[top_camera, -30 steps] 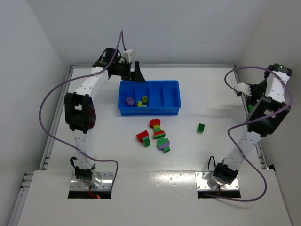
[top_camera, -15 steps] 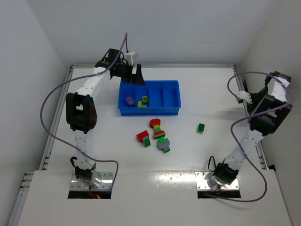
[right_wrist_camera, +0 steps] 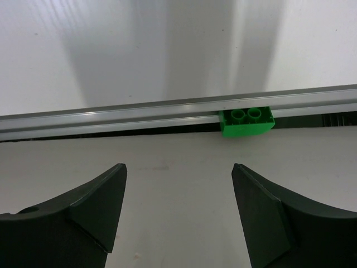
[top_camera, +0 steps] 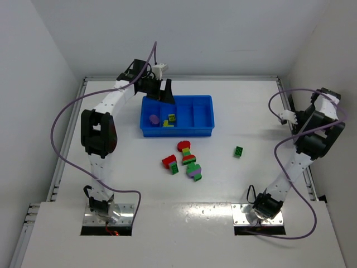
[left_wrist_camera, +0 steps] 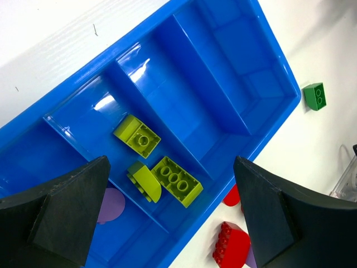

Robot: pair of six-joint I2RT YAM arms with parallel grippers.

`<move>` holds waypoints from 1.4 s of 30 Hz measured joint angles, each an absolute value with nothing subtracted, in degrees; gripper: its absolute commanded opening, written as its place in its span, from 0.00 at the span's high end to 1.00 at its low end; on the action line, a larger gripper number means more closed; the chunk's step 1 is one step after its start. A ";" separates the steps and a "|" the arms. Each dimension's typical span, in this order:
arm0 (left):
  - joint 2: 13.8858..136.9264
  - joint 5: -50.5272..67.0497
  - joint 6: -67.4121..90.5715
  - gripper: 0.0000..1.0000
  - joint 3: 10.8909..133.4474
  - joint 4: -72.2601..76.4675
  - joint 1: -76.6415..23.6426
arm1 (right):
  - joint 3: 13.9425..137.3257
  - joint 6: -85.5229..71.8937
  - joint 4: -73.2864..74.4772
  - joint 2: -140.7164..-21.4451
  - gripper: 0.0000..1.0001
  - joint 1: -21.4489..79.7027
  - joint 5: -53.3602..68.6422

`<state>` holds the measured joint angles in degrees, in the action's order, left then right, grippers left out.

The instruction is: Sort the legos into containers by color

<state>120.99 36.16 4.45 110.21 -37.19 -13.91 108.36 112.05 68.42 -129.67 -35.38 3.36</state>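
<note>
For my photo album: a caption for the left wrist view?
Open left tool above the blue tray, three yellow-green bricks in one compartment.

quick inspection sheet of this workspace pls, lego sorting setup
surface: white table
job's things: blue tray; purple piece in its leftmost compartment, yellow-green bricks in the next; mixed stacks and lone green brick loose on the table; second green brick against the rail
clutter: nothing seen
grippers: left gripper over the tray, jaws open, empty; right gripper jaws open, empty
cables: purple cables looping off both arms
surroundings: white walls
</note>
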 measured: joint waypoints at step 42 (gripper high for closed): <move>122.93 34.87 3.88 0.00 111.00 -37.32 -16.64 | 107.63 112.05 51.59 -137.69 0.09 -33.87 2.90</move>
